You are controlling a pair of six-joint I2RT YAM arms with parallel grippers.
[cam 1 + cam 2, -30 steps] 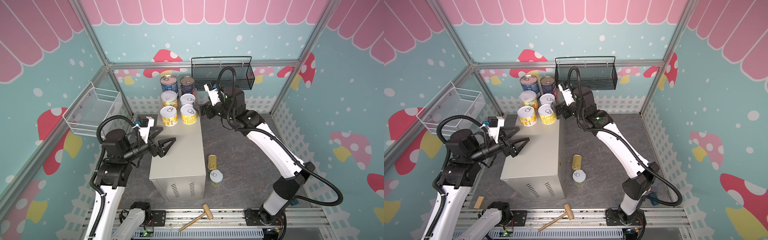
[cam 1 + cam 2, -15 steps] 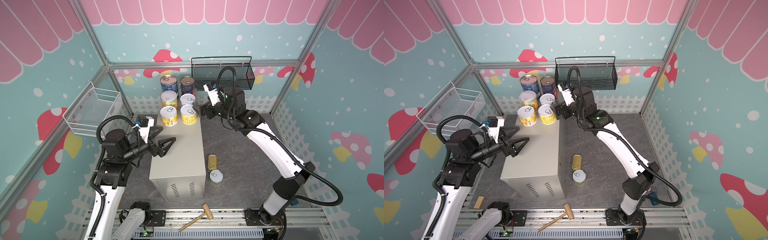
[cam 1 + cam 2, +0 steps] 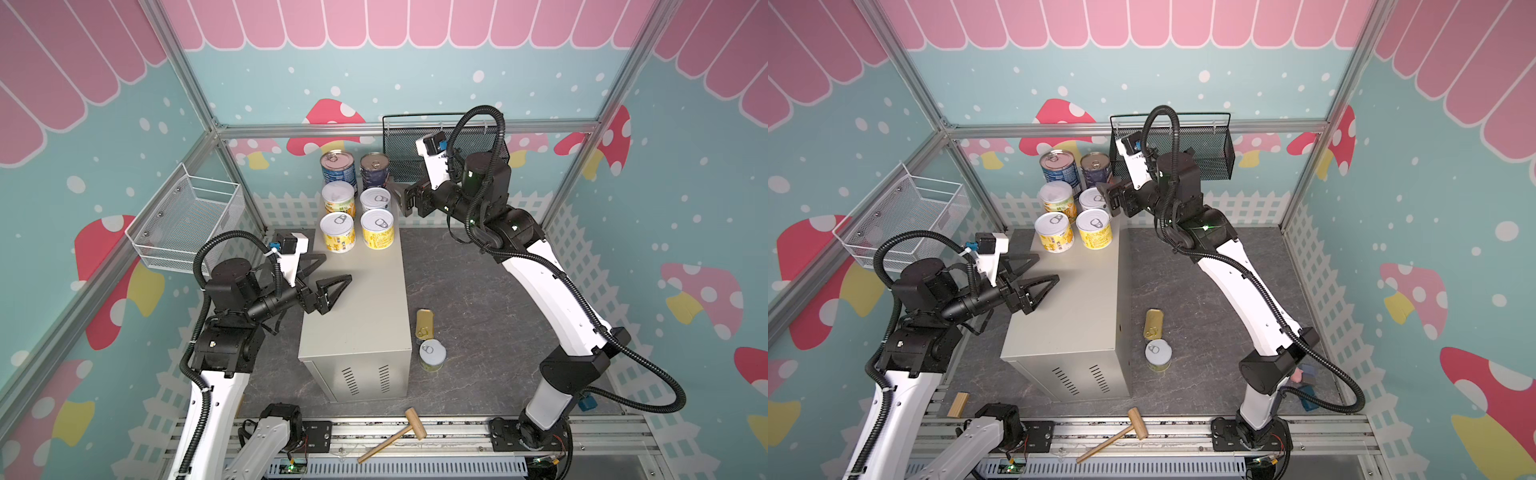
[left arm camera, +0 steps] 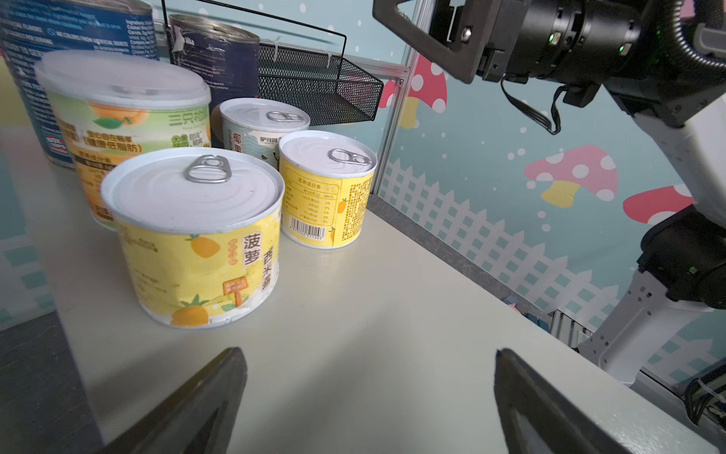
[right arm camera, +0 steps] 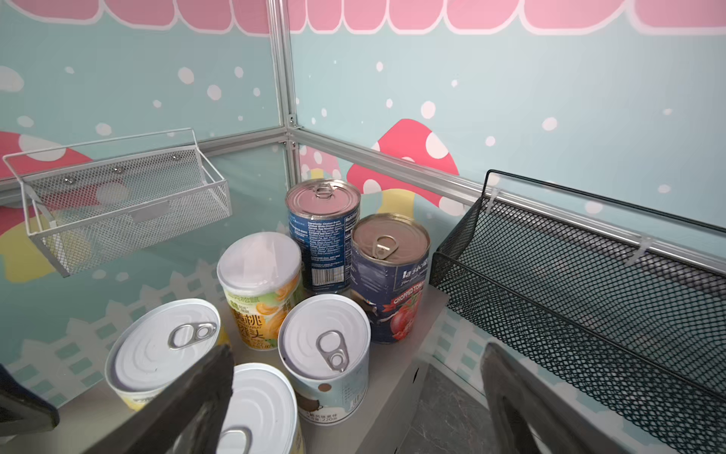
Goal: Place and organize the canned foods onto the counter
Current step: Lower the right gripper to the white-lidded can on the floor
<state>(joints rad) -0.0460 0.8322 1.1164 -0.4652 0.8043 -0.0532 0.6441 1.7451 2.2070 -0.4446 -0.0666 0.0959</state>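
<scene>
in both top views six cans (image 3: pixel 377 224) crowd the far end of the surface (image 3: pixel 365 307), a gold tin (image 3: pixel 424 324) and short can (image 3: pixel 432 354) on the floor beside it; the left wrist view shows our left claw (image 4: pixel 367 353) wide, empty, above the surface; the right wrist view shows our right claw (image 5: pixel 355 353) wide by the cans.

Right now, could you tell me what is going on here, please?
Two robot arms are at the counter. At its far end stand six cans. The flat gold tin and a short can sit on the floor beside it. The left gripper and right gripper are open and empty.
</scene>
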